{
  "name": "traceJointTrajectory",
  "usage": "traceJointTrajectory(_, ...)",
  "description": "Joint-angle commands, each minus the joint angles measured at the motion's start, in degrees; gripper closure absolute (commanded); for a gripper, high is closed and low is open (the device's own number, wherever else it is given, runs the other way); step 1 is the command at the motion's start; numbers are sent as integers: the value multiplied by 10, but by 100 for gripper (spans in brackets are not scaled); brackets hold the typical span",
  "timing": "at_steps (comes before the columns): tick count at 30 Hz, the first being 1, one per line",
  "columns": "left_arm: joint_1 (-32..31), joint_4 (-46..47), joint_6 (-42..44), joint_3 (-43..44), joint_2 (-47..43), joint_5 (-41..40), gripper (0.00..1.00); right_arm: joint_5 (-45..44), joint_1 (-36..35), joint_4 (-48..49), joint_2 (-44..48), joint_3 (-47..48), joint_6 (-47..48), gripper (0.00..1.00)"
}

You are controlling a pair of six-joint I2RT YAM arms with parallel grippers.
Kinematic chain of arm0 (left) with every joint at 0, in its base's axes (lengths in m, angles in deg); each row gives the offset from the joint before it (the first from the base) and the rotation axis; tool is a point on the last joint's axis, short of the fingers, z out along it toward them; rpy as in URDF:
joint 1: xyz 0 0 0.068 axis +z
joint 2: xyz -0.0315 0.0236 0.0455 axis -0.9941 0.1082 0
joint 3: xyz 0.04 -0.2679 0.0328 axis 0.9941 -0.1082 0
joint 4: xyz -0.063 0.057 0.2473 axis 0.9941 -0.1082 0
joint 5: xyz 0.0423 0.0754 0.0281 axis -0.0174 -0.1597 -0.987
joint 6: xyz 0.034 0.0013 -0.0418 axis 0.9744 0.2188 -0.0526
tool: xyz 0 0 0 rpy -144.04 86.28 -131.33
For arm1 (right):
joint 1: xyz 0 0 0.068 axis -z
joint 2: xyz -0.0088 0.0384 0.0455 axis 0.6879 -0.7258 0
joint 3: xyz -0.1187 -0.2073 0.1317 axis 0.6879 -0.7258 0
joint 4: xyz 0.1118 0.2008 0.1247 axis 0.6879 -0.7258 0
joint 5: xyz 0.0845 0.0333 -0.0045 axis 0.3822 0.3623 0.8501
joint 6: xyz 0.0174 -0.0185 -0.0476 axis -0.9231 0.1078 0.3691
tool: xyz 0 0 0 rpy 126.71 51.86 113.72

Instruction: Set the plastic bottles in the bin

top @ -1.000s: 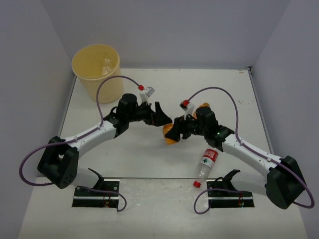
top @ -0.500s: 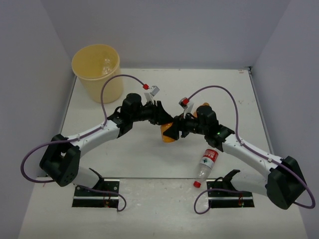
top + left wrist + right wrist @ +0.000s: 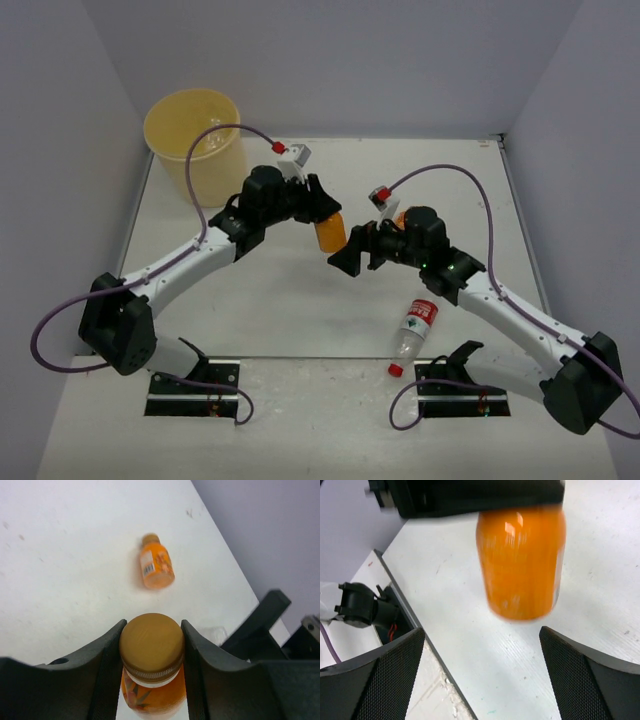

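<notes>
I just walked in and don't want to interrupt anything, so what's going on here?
The left gripper holds an orange bottle by its cap, jaws shut on it, lifted off the table. The right gripper sits just below and beside it, jaws wide open and holding nothing. A second orange bottle and a red-labelled bottle lie on the table. The bin stands at the far left corner.
</notes>
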Motion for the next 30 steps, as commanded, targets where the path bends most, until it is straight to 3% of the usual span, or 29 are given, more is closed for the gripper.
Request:
traceJointTrajectory(1, 79, -25, 56, 101, -31, -82, 100, -70, -2, -64, 51, 37, -22, 1)
traceJointTrajectory(4, 148, -58, 75, 178, -25, -130, 100, -140, -1, -97, 72, 42, -36, 1)
traceJointTrajectory(8, 186, -66, 141, 295, 4, -311, 100, -285, 5, -180, 75, 60, -91, 1)
traceJointTrajectory(12, 215, -52, 198, 366, 58, -453, 100, -297, 61, -211, 65, 67, -135, 1)
traceJointTrajectory(15, 266, -67, 212, 414, 103, -478, 100, -234, 113, -213, 55, 63, -150, 1)
traceJointTrajectory(19, 313, -70, 213, 441, 157, -473, 100, -253, 130, -232, 43, 65, -149, 1)
traceJointTrajectory(21, 325, -88, 210, 457, 187, -479, 94, -274, 139, -251, 37, 71, -160, 1)
traceJointTrajectory(23, 334, -119, 202, 481, 213, -476, 83, -280, 151, -264, 33, 74, -166, 1)
traceJointTrajectory(24, 337, -126, 199, 488, 222, -467, 69, -272, 163, -267, 32, 74, -168, 1)
traceJointTrajectory(25, 340, -136, 198, 497, 234, -460, 35, -268, 168, -267, 30, 73, -170, 1)
traceJointTrajectory(26, 340, -136, 199, 500, 239, -453, 12, -263, 173, -267, 30, 72, -171, 1)
traceJointTrajectory(27, 341, -146, 198, 507, 245, -450, 1, -257, 180, -266, 29, 72, -171, 1)
traceJointTrajectory(30, 341, -156, 200, 515, 241, -436, 0, -261, 187, -267, 29, 72, -166, 1)
